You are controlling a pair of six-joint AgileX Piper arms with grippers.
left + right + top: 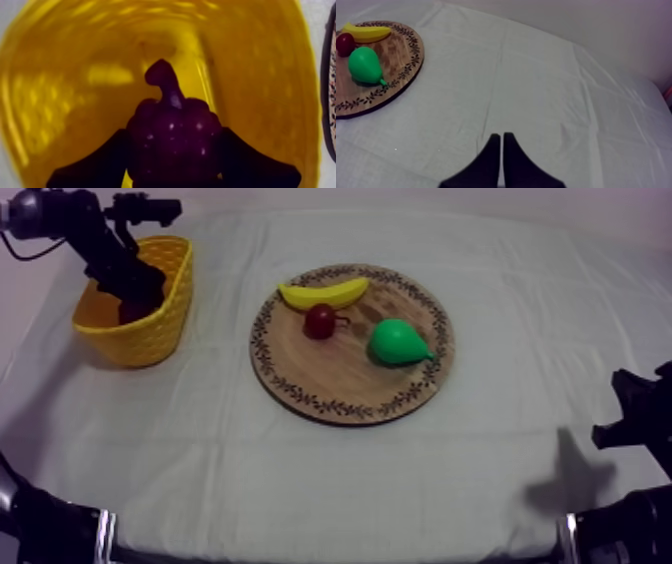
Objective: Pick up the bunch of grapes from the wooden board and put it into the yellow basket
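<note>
- The board lies at the middle of the table, carrying a banana, a pear and a small red fruit.
- The basket stands by the table's far left corner.
- Our left gripper is inside the basket, pinching the grapes.
- Our right gripper hangs near the right edge, fingers pressed together.

We count one board, one basket and one cloth, together with four toy fruits, each kind represented once: one banana, one pear, one small red fruit and one bunch of grapes.
</note>
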